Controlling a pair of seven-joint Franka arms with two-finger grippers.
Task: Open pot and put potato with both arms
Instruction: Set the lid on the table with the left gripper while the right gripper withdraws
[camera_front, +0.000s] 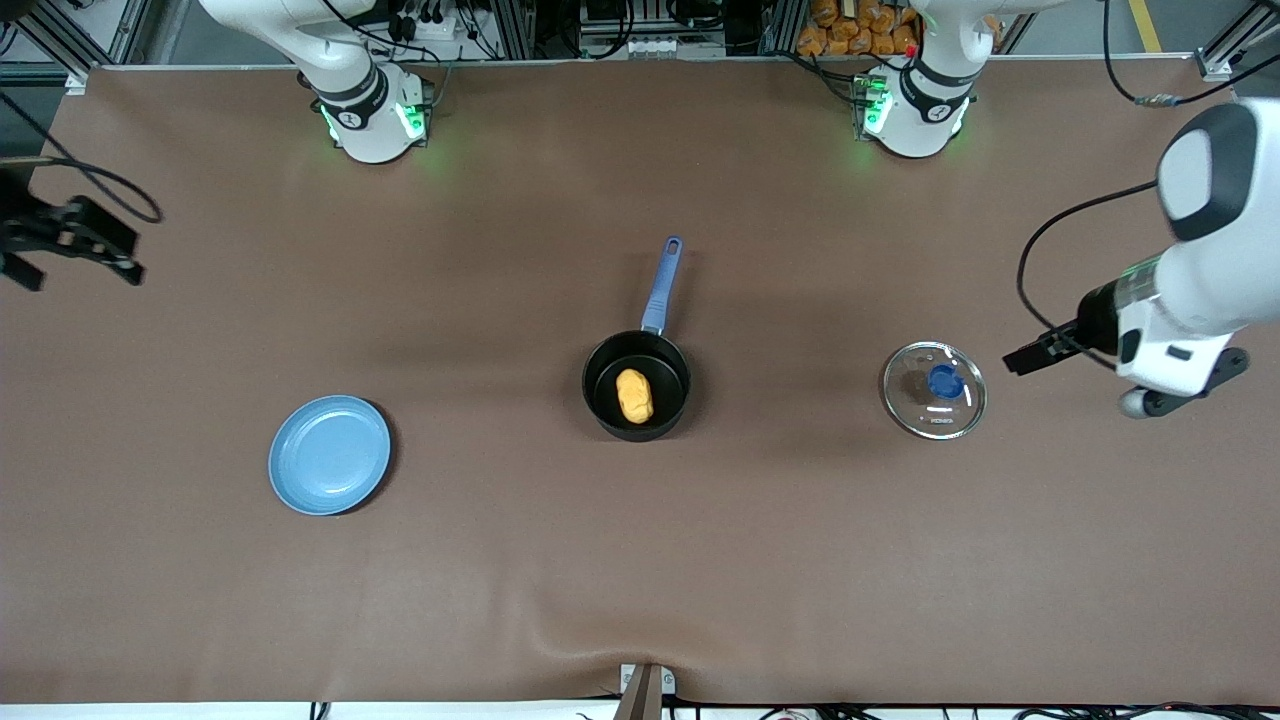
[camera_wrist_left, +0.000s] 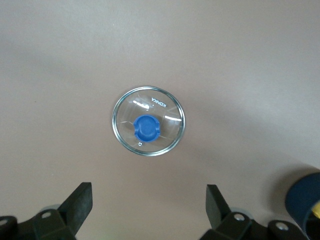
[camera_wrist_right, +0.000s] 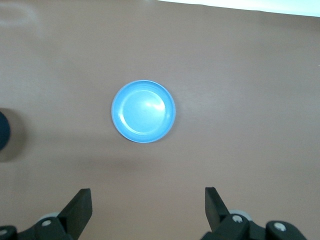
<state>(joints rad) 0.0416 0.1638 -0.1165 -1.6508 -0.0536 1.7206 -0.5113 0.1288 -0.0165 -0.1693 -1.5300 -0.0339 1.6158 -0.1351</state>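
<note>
Front view: potato (camera_front: 634, 396) lies in the uncovered pot (camera_front: 600, 385); left claw (camera_wrist_left: 149, 204) wide; right claw (camera_wrist_right: 148, 208) wide.

Even, bright overhead light falls on the table (camera_front: 500, 560). Soft shadows lie beside the pot (camera_front: 636, 385) and plate (camera_front: 329, 454). The lid (camera_front: 933, 390) shows small white glints. The left arm (camera_front: 1200, 240) looks slightly blurred.
</note>
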